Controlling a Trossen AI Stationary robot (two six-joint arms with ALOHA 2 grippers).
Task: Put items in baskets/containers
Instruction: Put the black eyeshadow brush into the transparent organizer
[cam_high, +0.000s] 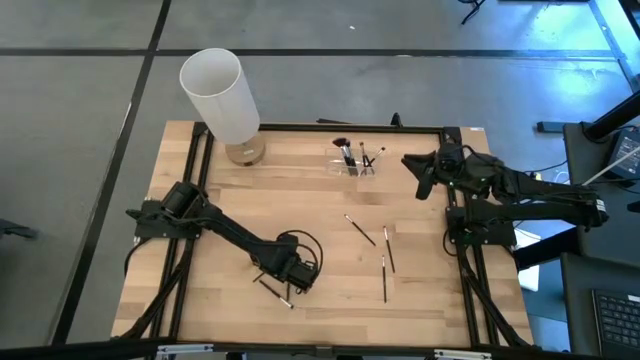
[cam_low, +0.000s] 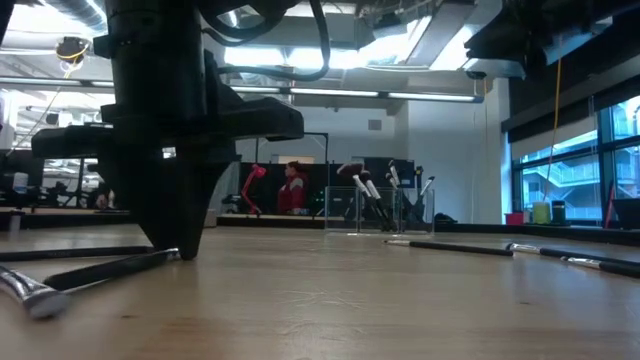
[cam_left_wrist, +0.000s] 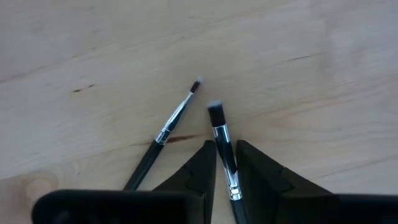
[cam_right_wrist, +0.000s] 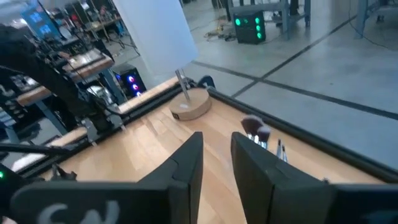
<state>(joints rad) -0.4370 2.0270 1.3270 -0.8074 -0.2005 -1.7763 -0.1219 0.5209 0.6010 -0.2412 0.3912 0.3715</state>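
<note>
Three black-handled makeup brushes lie on the wooden table near its front left. My left gripper (cam_high: 293, 272) (cam_left_wrist: 227, 165) points down over them, shut on the one with the blunt head (cam_left_wrist: 216, 113). A thinner brush (cam_left_wrist: 171, 124) lies beside it, untouched. Three more brushes (cam_high: 360, 230) (cam_high: 388, 250) (cam_high: 383, 280) lie right of centre. The clear organizer (cam_high: 355, 165) stands at the far edge with several brushes upright in it. My right gripper (cam_high: 422, 182) (cam_right_wrist: 216, 155) hangs raised at the far right, open with nothing between its fingers. My left gripper pinches the blunt-headed brush between its two fingers at the silver ferrule (cam_left_wrist: 225, 152), just behind the bristles. The fingers come from above, pointing down, and lie across the brush. The brush lies flat on the table.
A tall white cylinder (cam_high: 220, 90) on a round wooden base (cam_high: 245, 152) stands at the far left corner. Black frame rails (cam_high: 190, 180) run along the table's sides. Bare wood lies between the left gripper and the three loose brushes. A person in red (cam_low: 293, 190) is far behind the table.
</note>
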